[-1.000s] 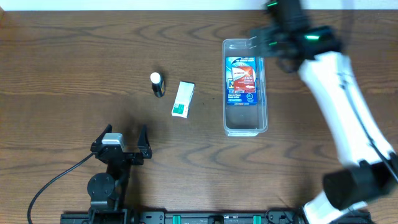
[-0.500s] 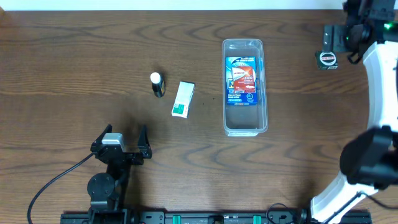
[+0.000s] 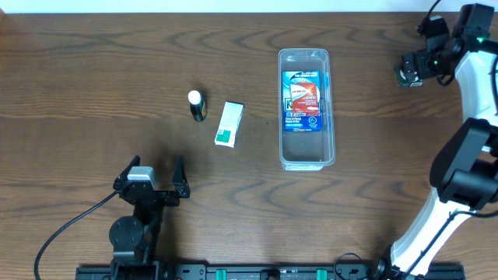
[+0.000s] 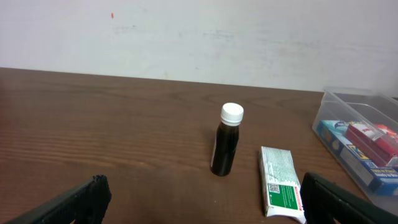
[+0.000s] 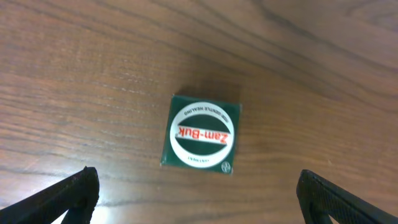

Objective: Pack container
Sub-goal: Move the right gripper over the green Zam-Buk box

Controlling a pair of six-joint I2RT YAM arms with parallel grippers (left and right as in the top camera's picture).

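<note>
The clear container (image 3: 304, 162) lies in the middle right of the table with a blue and red package (image 3: 302, 99) inside; its rim shows in the left wrist view (image 4: 329, 118). A dark bottle with a white cap (image 3: 196, 105) (image 4: 226, 140) and a white and green box (image 3: 229, 124) (image 4: 281, 184) sit left of it. My left gripper (image 3: 148, 180) (image 4: 202, 202) is open and empty near the front. My right gripper (image 3: 411, 68) (image 5: 199, 199) is open above a small green Zam-Buk box (image 3: 406, 77) (image 5: 201, 132) at the far right.
The table's far edge meets a white wall just behind the container. A black cable (image 3: 70, 229) trails from the left gripper at the front left.
My right arm has swung from the container's far end to the far right corner and now hovers over the small green box. The left arm has not moved.
</note>
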